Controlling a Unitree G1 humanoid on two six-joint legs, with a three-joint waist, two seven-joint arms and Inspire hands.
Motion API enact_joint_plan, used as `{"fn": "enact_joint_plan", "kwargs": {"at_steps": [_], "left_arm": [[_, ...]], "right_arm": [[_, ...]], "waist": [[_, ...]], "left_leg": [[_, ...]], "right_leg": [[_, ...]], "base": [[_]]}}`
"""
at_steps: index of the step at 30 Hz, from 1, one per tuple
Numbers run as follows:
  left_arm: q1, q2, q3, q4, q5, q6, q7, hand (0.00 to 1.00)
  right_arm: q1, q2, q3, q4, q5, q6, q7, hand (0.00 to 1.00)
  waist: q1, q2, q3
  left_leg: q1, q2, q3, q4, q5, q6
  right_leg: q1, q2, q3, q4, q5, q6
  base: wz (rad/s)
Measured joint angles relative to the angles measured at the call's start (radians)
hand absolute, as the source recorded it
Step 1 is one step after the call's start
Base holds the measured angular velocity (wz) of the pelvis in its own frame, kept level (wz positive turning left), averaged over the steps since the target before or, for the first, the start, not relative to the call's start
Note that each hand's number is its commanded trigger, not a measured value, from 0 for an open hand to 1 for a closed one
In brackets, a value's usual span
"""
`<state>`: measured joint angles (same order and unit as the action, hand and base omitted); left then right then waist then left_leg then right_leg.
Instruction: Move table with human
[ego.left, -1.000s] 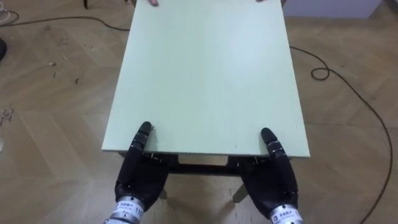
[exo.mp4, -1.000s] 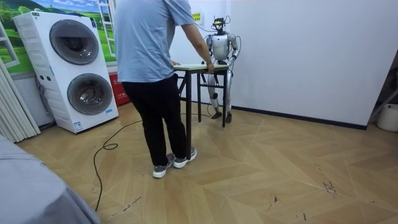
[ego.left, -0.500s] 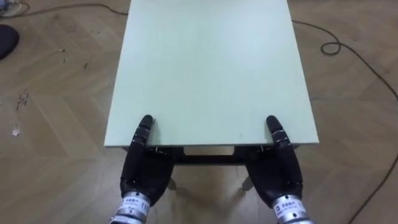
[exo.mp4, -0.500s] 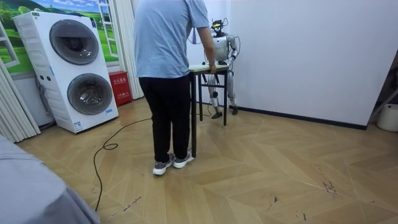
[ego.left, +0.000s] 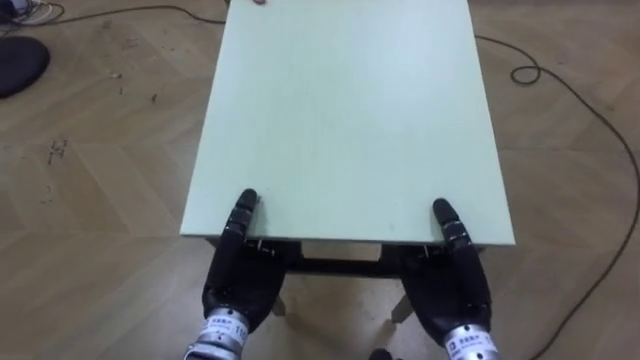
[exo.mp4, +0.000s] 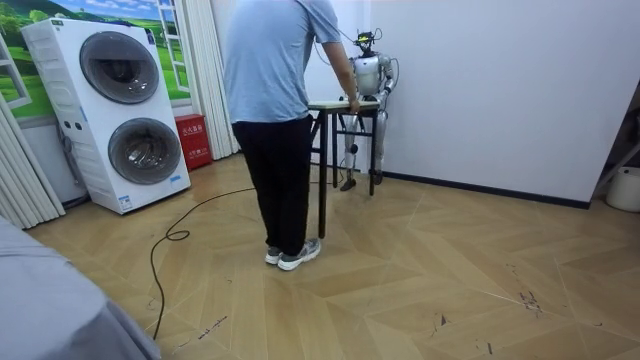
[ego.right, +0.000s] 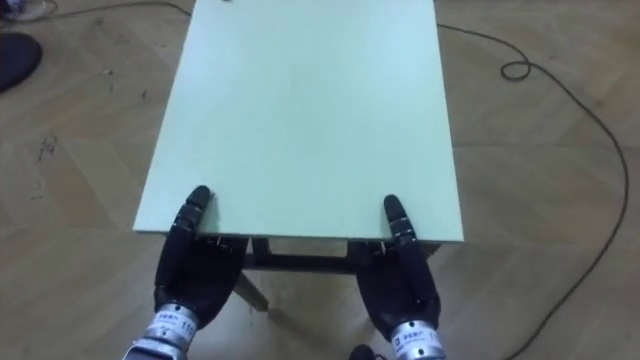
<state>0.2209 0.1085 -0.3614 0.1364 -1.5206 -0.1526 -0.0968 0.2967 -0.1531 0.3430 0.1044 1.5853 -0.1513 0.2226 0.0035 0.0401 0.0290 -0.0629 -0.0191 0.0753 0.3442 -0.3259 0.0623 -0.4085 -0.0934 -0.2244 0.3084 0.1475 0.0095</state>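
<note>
**Left eye view.** We see the table (ego.left: 350, 110), with its pale green top, directly in front of the robot. The left hand (ego.left: 238, 278) clamps the near edge by the left corner, with the thumb flat on top and the fingers reaching under the board. The right hand (ego.left: 452, 290) clamps the same edge by the right corner in the same way. A black cable (ego.left: 590, 110) lies on the wooden floor (ego.left: 90, 200) to the right.

**Right eye view.** We confirm both grips: each thumb rests on the top and each palm sits below the edge.

**Room view.** The robot stands at the table's far end, beside a white wall (exo.mp4: 500, 80). A person (exo.mp4: 272, 110) stands at the near end with one hand on the tabletop edge. Two stacked washing machines (exo.mp4: 110, 110) stand at the room view's left.
</note>
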Motion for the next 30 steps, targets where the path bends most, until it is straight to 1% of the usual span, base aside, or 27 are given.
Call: {"fn": "enact_joint_plan", "kwargs": {"at_steps": [1,2,3,4,5,6,7,8,9,11,13,15,17,19,21,22,24,26,28,29,30], "left_arm": [[0.0,0.002,-0.007,0.002,0.001,0.002,0.007,1.0],[0.002,0.006,-0.015,0.002,0.001,0.004,0.007,1.0],[0.002,0.007,-0.016,0.002,0.002,0.007,0.007,1.0],[0.004,0.009,-0.016,0.002,0.002,0.009,0.007,1.0],[0.006,0.016,-0.015,-0.001,0.001,0.01,0.005,1.0],[0.007,0.018,-0.014,-0.001,0.001,0.011,0.005,1.0],[0.008,0.019,-0.012,-0.002,0.001,0.01,0.005,1.0],[0.012,0.02,-0.01,-0.005,0.003,0.009,0.005,1.0],[0.014,0.021,-0.009,-0.007,0.003,0.009,0.005,1.0],[0.017,0.025,-0.007,-0.008,0.002,0.01,0.005,1.0],[0.018,0.026,-0.003,-0.008,0.002,0.015,0.005,1.0],[0.019,0.026,-0.001,-0.012,0.003,0.019,0.005,1.0],[0.028,0.031,0.005,-0.025,0.003,0.019,0.005,1.0],[0.028,0.033,0.005,-0.026,0.001,0.02,0.005,1.0],[0.029,0.032,0.004,-0.028,0.001,0.02,0.001,1.0],[0.033,0.032,0.004,-0.034,0.002,0.018,0.0,1.0],[0.045,0.042,0.003,-0.047,0.001,0.014,-0.001,1.0],[0.058,0.039,0.005,-0.049,0.001,0.009,-0.002,1.0],[0.065,0.038,0.001,-0.053,0.001,0.001,-0.002,1.0],[0.075,0.036,0.001,-0.06,0.001,-0.003,-0.002,1.0],[0.079,0.035,0.001,-0.063,0.001,-0.004,-0.002,1.0]], "right_arm": [[0.014,-0.001,-0.008,0.0,0.0,-0.001,0.002,1.0],[0.03,-0.001,-0.014,-0.001,-0.001,-0.002,0.011,1.0],[0.034,0.001,-0.014,-0.001,-0.001,-0.003,0.016,1.0],[0.035,0.001,-0.011,-0.001,0.004,-0.005,0.019,1.0],[0.035,-0.001,0.0,-0.001,0.006,-0.009,0.019,1.0],[0.035,0.001,0.01,-0.001,0.015,-0.016,0.019,1.0],[0.035,-0.002,0.025,-0.001,0.022,-0.028,0.019,1.0],[0.033,-0.001,0.029,-0.001,0.023,-0.032,0.019,1.0],[0.033,-0.001,0.031,-0.001,0.023,-0.033,0.019,1.0],[0.033,-0.002,0.04,-0.001,0.024,-0.038,0.018,1.0],[0.033,-0.001,0.039,0.0,0.024,-0.039,0.017,1.0],[0.031,0.0,0.04,0.0,0.023,-0.039,0.017,1.0],[0.027,0.001,0.048,0.001,0.024,-0.043,0.017,1.0],[0.026,0.0,0.051,0.0,0.024,-0.045,0.02,1.0],[0.024,-0.001,0.051,0.0,0.024,-0.049,0.023,1.0],[0.023,-0.005,0.051,0.0,0.024,-0.049,0.029,1.0],[0.023,-0.014,0.058,0.001,0.024,-0.047,0.032,1.0],[0.024,-0.018,0.06,0.002,0.024,-0.047,0.032,1.0],[0.023,-0.017,0.057,0.002,0.022,-0.045,0.032,1.0],[0.024,-0.018,0.058,0.002,0.019,-0.045,0.032,1.0],[0.023,-0.017,0.057,0.002,0.018,-0.044,0.032,1.0]], "waist": [[-0.016,0.001,0.0002],[-0.032,-0.001,-0.0007],[-0.033,-0.001,-0.0008],[-0.028,-0.002,-0.0011],[-0.02,-0.005,-0.0034],[-0.019,-0.01,-0.0061],[-0.015,-0.015,-0.0077],[0.004,-0.018,-0.0076],[0.009,-0.02,-0.0081],[0.027,-0.026,-0.0086],[0.043,-0.034,-0.0081],[0.061,-0.045,-0.0078],[0.066,-0.059,-0.0083],[0.069,-0.062,-0.0091],[0.082,-0.065,-0.0097],[0.084,-0.065,-0.0099],[0.084,-0.065,-0.0098],[0.086,-0.057,-0.0088],[0.083,-0.053,-0.007],[0.081,-0.048,-0.0072],[0.08,-0.044,-0.007]], "left_leg": [[-0.002,0.01,0.042,-0.002,0.012,0.0],[-0.005,0.012,0.065,-0.009,0.025,-0.001],[-0.009,0.011,0.072,-0.01,0.029,-0.001],[-0.018,0.01,0.079,-0.01,0.034,-0.002],[-0.025,0.008,0.079,-0.006,0.037,-0.006],[-0.028,0.005,0.076,-0.005,0.039,-0.009],[-0.029,0.004,0.07,-0.001,0.044,-0.017],[-0.026,0.005,0.074,-0.008,0.052,-0.026],[-0.027,0.006,0.076,-0.013,0.055,-0.03],[-0.027,0.026,0.076,-0.024,0.067,-0.043],[-0.027,0.042,0.078,-0.026,0.071,-0.05],[-0.03,0.051,0.077,-0.028,0.074,-0.056],[-0.039,0.063,0.071,-0.029,0.079,-0.063],[-0.047,0.067,0.054,-0.027,0.081,-0.066],[-0.053,0.069,0.047,-0.027,0.081,-0.067],[-0.06,0.069,0.035,-0.025,0.082,-0.068],[-0.066,0.069,0.022,-0.021,0.084,-0.07],[-0.067,0.07,-0.002,-0.009,0.084,-0.071],[-0.071,0.074,-0.011,-0.003,0.084,-0.071],[-0.077,0.075,-0.023,0.003,0.084,-0.072],[-0.081,0.075,-0.027,0.006,0.085,-0.072]], "right_leg": [[-0.002,-0.027,0.014,0.109,-0.087,0.018],[0.012,-0.059,0.022,0.231,-0.192,0.015],[0.022,-0.072,0.027,0.274,-0.232,0.02],[0.054,-0.088,0.045,0.335,-0.298,0.035],[0.093,-0.088,0.075,0.346,-0.345,0.045],[0.111,-0.082,0.086,0.332,-0.362,0.05],[0.134,-0.067,0.089,0.279,-0.373,0.049],[0.148,-0.053,0.091,0.236,-0.373,0.049],[0.154,-0.045,0.091,0.212,-0.372,0.047],[0.188,-0.015,0.083,0.135,-0.355,0.018],[0.198,0.004,0.083,0.1,-0.336,0.007],[0.201,0.016,0.082,0.081,-0.324,0.0],[0.208,0.028,0.072,0.056,-0.312,-0.007],[0.217,0.034,0.057,0.032,-0.303,-0.01],[0.217,0.037,0.051,0.024,-0.3,-0.011],[0.218,0.037,0.042,0.02,-0.299,-0.011],[0.221,0.036,0.028,0.018,-0.299,-0.011],[0.238,0.036,0.005,0.015,-0.299,-0.011],[0.249,0.036,-0.013,0.011,-0.299,-0.011],[0.262,0.036,-0.03,0.001,-0.299,-0.011],[0.265,0.036,-0.036,-0.001,-0.299,-0.011]], "base": [[0.6],[0.61],[0.39],[0.08],[0.0],[0.07],[-0.03],[-0.12],[-0.2],[-0.06],[-0.1],[-0.08],[0.04],[0.16],[0.14],[0.21],[0.24],[0.25],[0.35],[0.41],[0.42]]}}
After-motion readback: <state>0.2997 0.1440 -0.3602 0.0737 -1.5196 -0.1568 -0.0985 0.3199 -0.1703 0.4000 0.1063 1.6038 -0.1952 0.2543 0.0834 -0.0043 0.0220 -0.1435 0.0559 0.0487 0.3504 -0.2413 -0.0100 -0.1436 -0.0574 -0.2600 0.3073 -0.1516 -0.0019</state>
